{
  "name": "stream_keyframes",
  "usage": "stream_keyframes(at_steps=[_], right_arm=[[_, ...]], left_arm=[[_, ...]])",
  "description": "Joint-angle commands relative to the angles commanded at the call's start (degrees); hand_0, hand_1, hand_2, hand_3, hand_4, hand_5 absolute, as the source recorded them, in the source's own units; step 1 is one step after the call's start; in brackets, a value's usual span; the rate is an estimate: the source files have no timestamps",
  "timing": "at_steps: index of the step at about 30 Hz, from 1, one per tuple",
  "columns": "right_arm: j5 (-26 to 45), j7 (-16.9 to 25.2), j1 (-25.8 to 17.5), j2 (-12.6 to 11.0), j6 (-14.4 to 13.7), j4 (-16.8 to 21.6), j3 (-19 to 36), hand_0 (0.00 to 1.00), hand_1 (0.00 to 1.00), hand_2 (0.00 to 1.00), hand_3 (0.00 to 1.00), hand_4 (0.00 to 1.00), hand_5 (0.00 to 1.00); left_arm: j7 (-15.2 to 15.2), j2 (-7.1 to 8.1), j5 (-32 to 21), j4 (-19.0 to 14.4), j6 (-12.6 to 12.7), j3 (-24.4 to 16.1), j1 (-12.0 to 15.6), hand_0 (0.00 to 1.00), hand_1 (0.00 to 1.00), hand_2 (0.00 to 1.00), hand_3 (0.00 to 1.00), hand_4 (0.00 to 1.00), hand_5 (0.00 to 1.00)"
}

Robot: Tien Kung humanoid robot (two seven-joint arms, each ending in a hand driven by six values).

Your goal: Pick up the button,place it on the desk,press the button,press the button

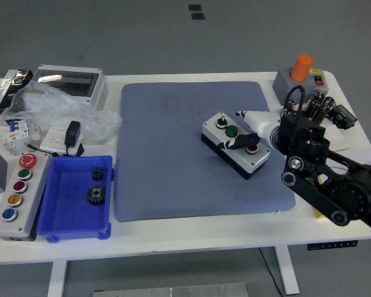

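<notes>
A small grey button box (234, 146) with a black, a green and a red button lies on the blue-grey mat (173, 154), right of centre. My right hand (246, 142) reaches in from the right, one black finger stretched over the box's top past the red button (251, 148), another finger stretched out along the box's far side. The green button (231, 130) and the black button (221, 122) are uncovered. My left arm is out of view.
A long panel with several coloured buttons (17, 192) lies at the left edge beside a blue tray (74, 219) holding two gears. Plastic wrap, a grey enclosure (71, 83) and an adapter sit back left. An orange emergency-stop box (298, 75) stands back right.
</notes>
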Motion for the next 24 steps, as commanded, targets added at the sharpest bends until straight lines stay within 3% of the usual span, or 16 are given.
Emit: stream_keyframes(at_steps=[7, 17, 18, 19, 24], right_arm=[[-0.21, 0.00, 0.05, 0.54, -1.01, -0.71, -1.66, 0.785, 0.981, 0.998, 0.998, 0.998, 0.732], [-3.00, 0.00, 0.11, 0.42, -7.82, -1.82, -2.90, 0.772, 0.931, 0.965, 0.998, 0.998, 0.727], [-2.91, 0.00, 0.09, 0.40, -7.95, -1.94, -3.12, 0.772, 0.931, 0.965, 0.998, 0.998, 0.727], [-2.82, 0.00, 0.08, 0.39, -7.94, -2.02, -3.29, 0.684, 0.807, 0.818, 0.998, 0.998, 0.569], [-1.46, 0.00, -0.08, 0.52, -6.14, -2.25, -4.18, 0.684, 0.807, 0.818, 0.998, 0.998, 0.569]], left_arm=[[-0.18, -0.01, 0.04, 0.00, 0.07, 0.06, -0.08, 0.707, 0.745, 0.692, 0.752, 0.768, 0.371], [-0.64, -0.17, 0.36, -0.04, 0.33, 0.00, -0.24, 0.706, 0.745, 0.691, 0.743, 0.761, 0.364], [-0.68, -0.18, 0.38, -0.05, 0.34, -0.01, -0.24, 0.706, 0.745, 0.691, 0.743, 0.761, 0.364], [-0.70, -0.18, 0.37, -0.04, 0.35, -0.01, -0.25, 0.707, 0.745, 0.691, 0.737, 0.756, 0.359], [-0.93, -0.24, 0.25, -0.06, 0.39, 0.08, -0.29, 0.707, 0.745, 0.691, 0.737, 0.756, 0.359]])
